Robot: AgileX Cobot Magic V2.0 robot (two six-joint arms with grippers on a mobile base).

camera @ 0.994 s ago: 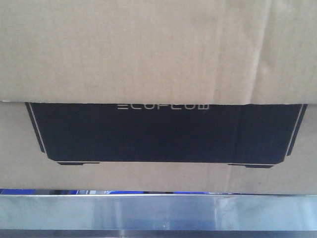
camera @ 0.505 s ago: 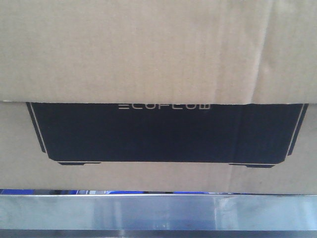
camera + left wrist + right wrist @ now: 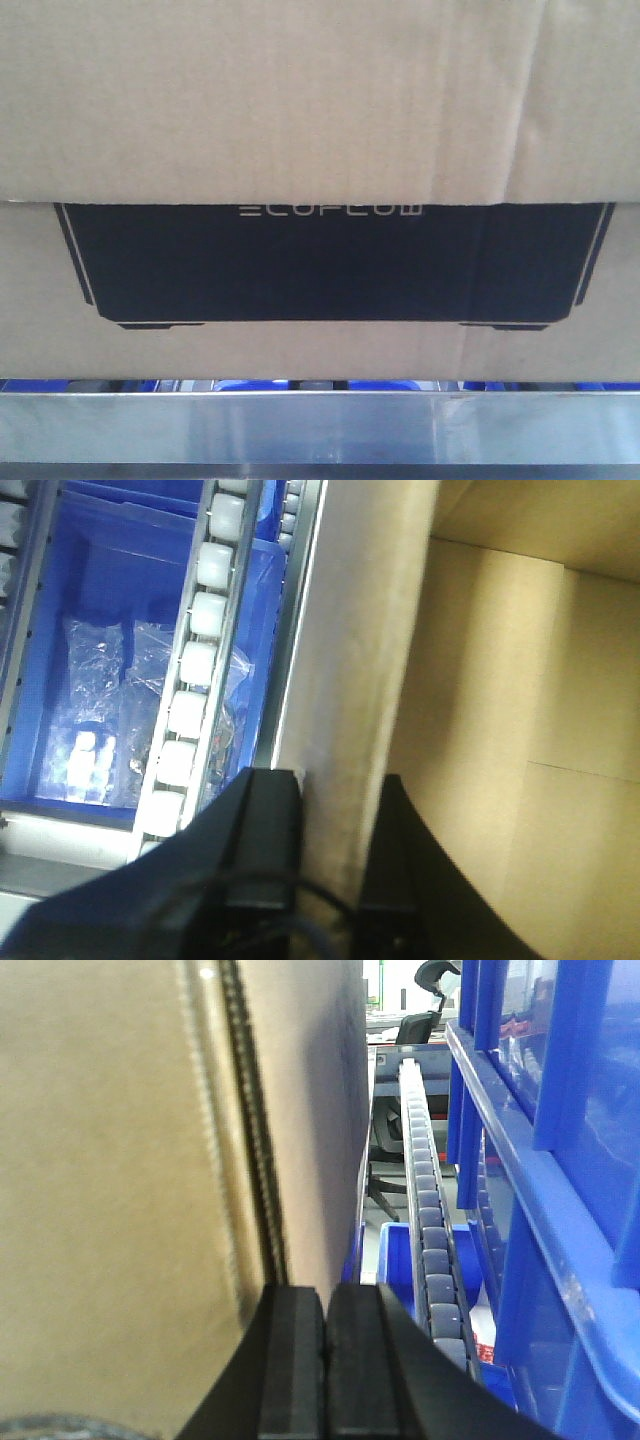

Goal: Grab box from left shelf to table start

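1. The box sits on the left shelf at its front edge, just behind the silver front rail. It fills the front view almost from side to side. Its black panel and the white lettering face outward. A thin strip of blue shows between the box's underside and the rail.
2. The left claw straddles an upright cardboard wall of the box, one black finger outside and the other inside. It looks clenched on that wall. Beside it run pale rollers over a blue bin holding clear bags.
3. The right claw has its pads pressed together with nothing visible between them. The box's raw corrugated edge rises just beside it, and a roller track lies on its other side.
4. Handling, as a judgement: the box is big and stiff in its panels, but a single wall held at the rim will bend or tear if it bears much weight. The surface is dry and not slippery.
5. Its weight cannot be read here, so treat it as heavy.
6. The best hold is a firm wall near a corner on each side, pulled evenly so the box rolls straight over the rail.
7. The counter is not in any view.
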